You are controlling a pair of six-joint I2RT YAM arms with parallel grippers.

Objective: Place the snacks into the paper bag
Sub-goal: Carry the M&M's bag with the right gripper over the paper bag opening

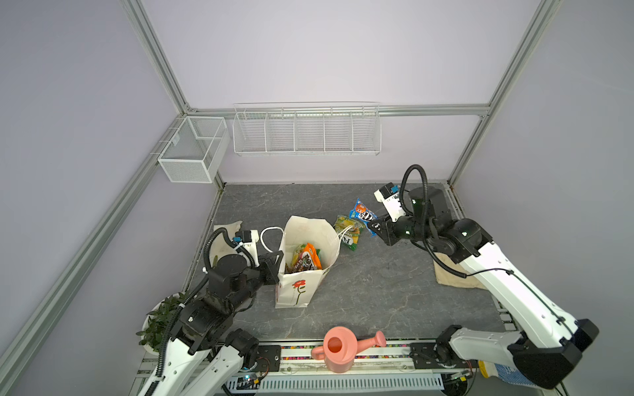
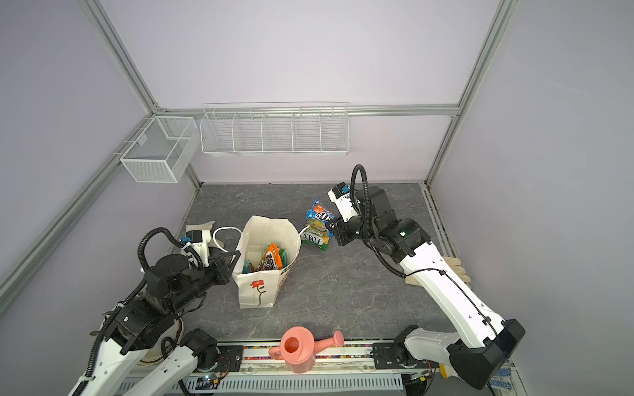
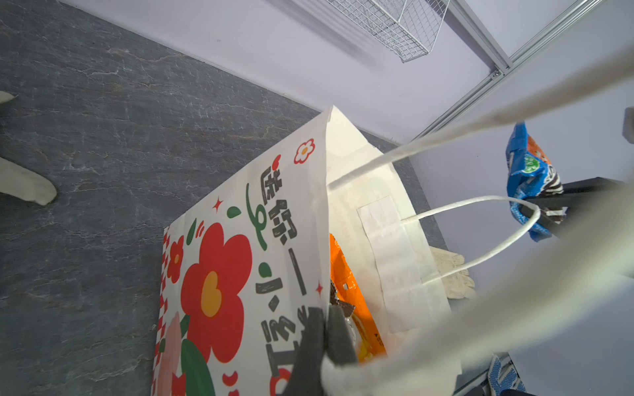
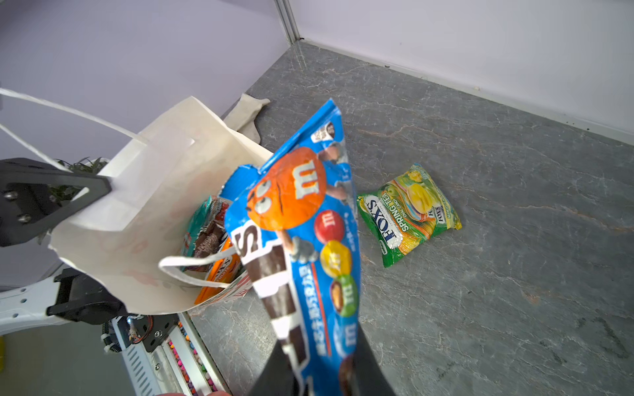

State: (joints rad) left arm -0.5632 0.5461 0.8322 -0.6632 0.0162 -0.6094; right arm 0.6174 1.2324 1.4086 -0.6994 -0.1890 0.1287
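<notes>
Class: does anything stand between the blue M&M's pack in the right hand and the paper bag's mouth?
Only the white cord handle looping off the wall of the paper bag nearest the blue M&M's pack; nothing else visible blocks the mouth.

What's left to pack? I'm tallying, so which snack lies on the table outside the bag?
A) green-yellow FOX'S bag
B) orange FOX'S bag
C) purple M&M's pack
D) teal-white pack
A: the green-yellow FOX'S bag lies flat on the table beside the paper bag; the right gripper holds the blue M&M's pack.
</notes>
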